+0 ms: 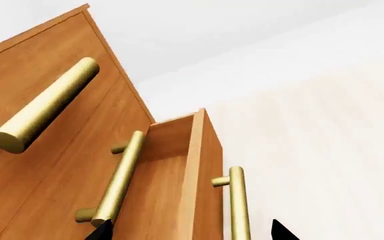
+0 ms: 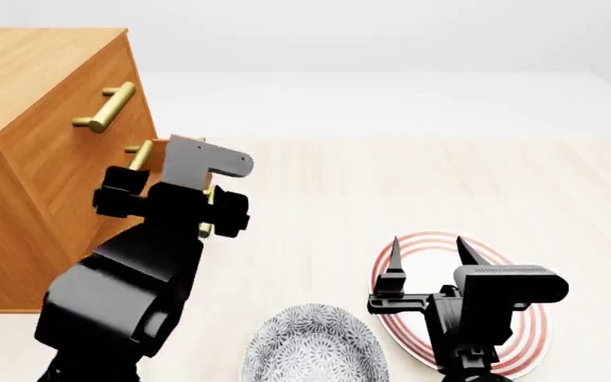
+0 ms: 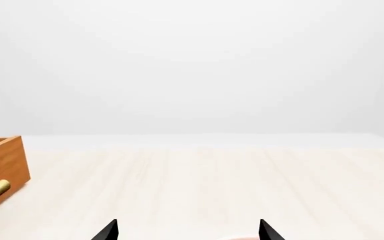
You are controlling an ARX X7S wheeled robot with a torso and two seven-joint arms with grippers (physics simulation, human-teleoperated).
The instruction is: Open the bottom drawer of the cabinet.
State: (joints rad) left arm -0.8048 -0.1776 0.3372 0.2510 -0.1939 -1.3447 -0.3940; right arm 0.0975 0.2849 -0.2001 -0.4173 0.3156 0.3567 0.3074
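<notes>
The cabinet (image 2: 29,95) stands at the left of the head view, orange-brown with brass bar handles. In the left wrist view the bottom drawer (image 1: 209,185) stands partly pulled out from the cabinet face (image 1: 52,165). Its brass handle (image 1: 237,202) lies between the spread black fingertips (image 1: 282,231) of my left gripper (image 1: 192,232), which is open and grips nothing. In the head view my left arm (image 2: 168,223) covers the lower drawers and that gripper shows at its end. My right gripper (image 2: 428,253) is open and empty above the striped plate; it also shows in the right wrist view (image 3: 187,231).
A red-striped plate (image 2: 523,338) lies under my right gripper, and a grey patterned bowl (image 2: 314,346) lies to its left. The top handle (image 2: 104,107) and middle handle (image 2: 141,155) show above my left arm. A cabinet corner (image 3: 2,160) shows in the right wrist view.
</notes>
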